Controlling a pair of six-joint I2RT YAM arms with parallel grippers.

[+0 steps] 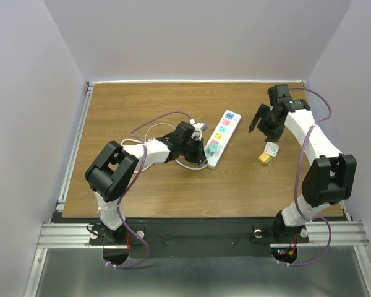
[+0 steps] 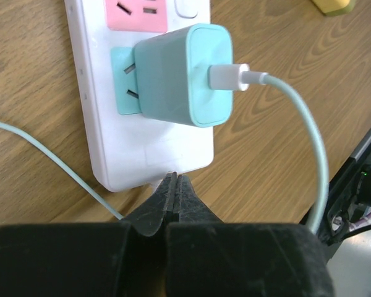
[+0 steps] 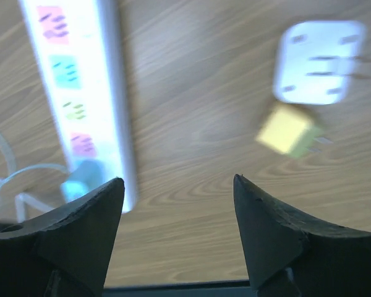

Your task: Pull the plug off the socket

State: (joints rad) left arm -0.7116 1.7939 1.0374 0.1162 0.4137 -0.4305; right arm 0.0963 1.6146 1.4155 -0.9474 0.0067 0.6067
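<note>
L gripper (image 2: 175,180) is seen w/ fingers pressed together, tips at the near end of the socket (image 1: 222,138), which is laid diagonally mid-table (image 1: 142,192). A teal charger (image 2: 182,74) is seated in its cyan outlet. To the R, a white plug (image 3: 318,62) and a yellow plug (image 3: 290,130) are laid loose just beside each other, w/ R gripper (image 3: 177,179) spread wide, nothing pinched.

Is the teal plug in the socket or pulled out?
In. The teal plug sits flush on the socket, covering a cyan outlet, no prongs showing, its cable attached.
</note>
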